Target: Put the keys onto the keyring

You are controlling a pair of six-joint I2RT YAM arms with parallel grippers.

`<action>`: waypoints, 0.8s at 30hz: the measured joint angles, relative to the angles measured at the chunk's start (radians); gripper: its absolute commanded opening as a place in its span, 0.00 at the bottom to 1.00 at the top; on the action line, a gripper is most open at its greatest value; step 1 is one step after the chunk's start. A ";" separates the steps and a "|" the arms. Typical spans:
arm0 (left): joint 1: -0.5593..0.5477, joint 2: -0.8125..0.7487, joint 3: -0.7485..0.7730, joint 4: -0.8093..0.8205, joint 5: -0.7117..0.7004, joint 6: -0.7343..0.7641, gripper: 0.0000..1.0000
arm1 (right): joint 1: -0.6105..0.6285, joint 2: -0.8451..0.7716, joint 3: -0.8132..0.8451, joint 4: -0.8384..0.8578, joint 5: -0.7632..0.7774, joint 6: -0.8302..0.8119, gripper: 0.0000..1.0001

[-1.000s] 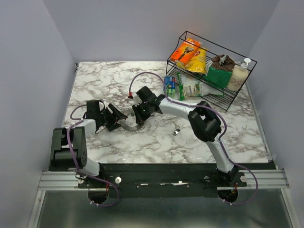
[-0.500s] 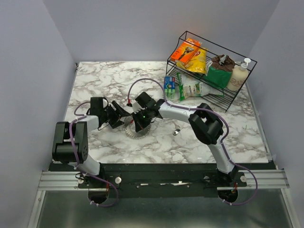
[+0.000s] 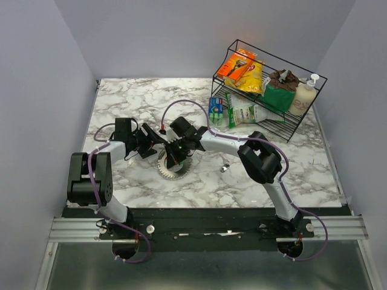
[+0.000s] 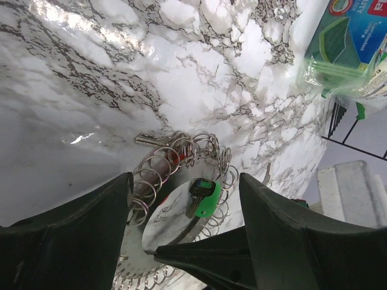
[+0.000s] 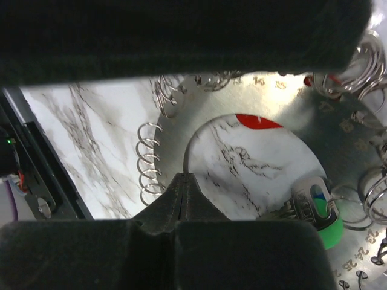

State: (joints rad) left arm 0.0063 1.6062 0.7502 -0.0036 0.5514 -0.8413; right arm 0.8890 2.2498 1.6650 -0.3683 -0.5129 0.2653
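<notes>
- Marble table (image 3: 121, 109) — both arms meet left of centre.
- Right gripper (image 5: 183, 181) is pinched shut on the keyring (image 5: 199, 103) at its inner rim, seemingly to steady it.
- Left gripper (image 4: 184, 181) gapes wide beside the keyring, holding nothing — a green key (image 4: 205, 196) lies in the middle.

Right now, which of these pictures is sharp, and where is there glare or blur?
Top external view: evenly lit, sharp. Left wrist view: glare streaks the table; the left hand's fingers are dark and soft. Right wrist view: the right hand's fingers are black blur; the keyring is in focus.
</notes>
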 measured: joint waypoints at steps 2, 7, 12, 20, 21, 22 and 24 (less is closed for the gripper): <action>0.001 -0.024 0.002 -0.030 -0.012 0.012 0.80 | 0.000 0.000 0.006 0.011 0.004 0.005 0.01; 0.006 -0.113 0.006 -0.101 -0.055 0.047 0.80 | 0.000 -0.001 0.026 0.014 0.057 -0.002 0.01; 0.008 -0.206 -0.006 -0.156 -0.107 0.076 0.81 | 0.000 -0.001 0.050 0.007 0.136 -0.037 0.01; 0.012 -0.333 -0.105 -0.223 -0.145 0.093 0.80 | 0.000 0.018 0.103 -0.056 0.284 -0.065 0.01; 0.012 -0.344 -0.121 -0.225 -0.145 0.093 0.81 | 0.000 0.030 0.129 -0.068 0.305 -0.065 0.01; 0.012 -0.357 -0.140 -0.227 -0.145 0.093 0.80 | 0.000 0.043 0.155 -0.080 0.325 -0.064 0.01; 0.012 -0.374 -0.169 -0.231 -0.144 0.091 0.80 | 0.000 0.062 0.194 -0.101 0.362 -0.059 0.01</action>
State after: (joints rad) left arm 0.0185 1.2320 0.5808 -0.2348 0.4072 -0.7502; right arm 0.8890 2.3119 1.8587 -0.4690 -0.1513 0.2066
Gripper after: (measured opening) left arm 0.807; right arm 0.013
